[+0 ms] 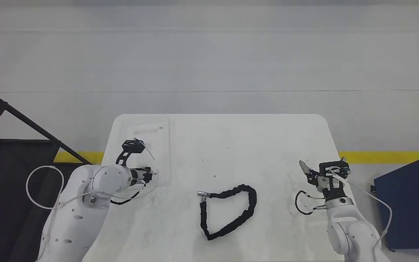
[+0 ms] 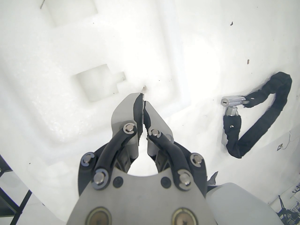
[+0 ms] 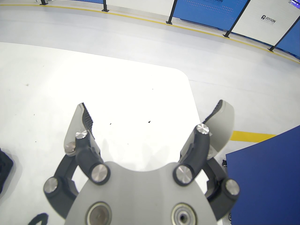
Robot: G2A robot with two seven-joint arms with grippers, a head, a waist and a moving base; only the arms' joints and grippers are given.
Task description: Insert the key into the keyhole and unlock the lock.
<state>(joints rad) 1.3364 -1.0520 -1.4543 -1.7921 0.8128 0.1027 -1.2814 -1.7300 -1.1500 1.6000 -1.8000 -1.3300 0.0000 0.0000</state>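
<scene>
Bright, even light washes out the white table (image 1: 275,144); wrist views curve at edges.

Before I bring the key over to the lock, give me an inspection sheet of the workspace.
Surface: white table, a few dark specks.
Job's things: chain lock lies mid-table in a closed loop, with its keyhole end toward the left arm's side. The key appears to be the thin metal piece between the left fingers.
Clutter: white foam tray with recesses.
Grippers: left gripper shut on the key above the tray. Right gripper open, holding nothing, near the table's corner.
Cables: black cable loop beside the right arm, apart from the lock.
Surroundings: yellow floor line, blue box, fence panels.
</scene>
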